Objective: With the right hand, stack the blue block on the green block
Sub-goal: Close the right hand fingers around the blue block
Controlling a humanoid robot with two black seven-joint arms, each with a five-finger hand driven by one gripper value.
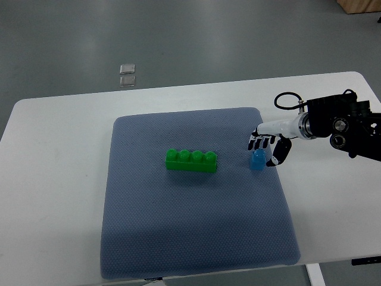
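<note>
A small blue block (257, 161) stands on the grey-blue mat (196, 238), near its right edge. A long green block (191, 160) with a row of studs lies at the middle of the mat, about a hand's width left of the blue one. My right hand (266, 149) comes in from the right edge and hovers just behind and to the right of the blue block. Its fingers (258, 143) point down right behind the block and the thumb (280, 154) is to its right. The fingers are spread and do not grip the block. The left arm is out of view.
The mat lies on a white table (53, 179). Two small clear squares (127, 74) lie on the floor beyond the table's far edge. My right forearm (342, 125) with its black cable loop stretches over the table's right side.
</note>
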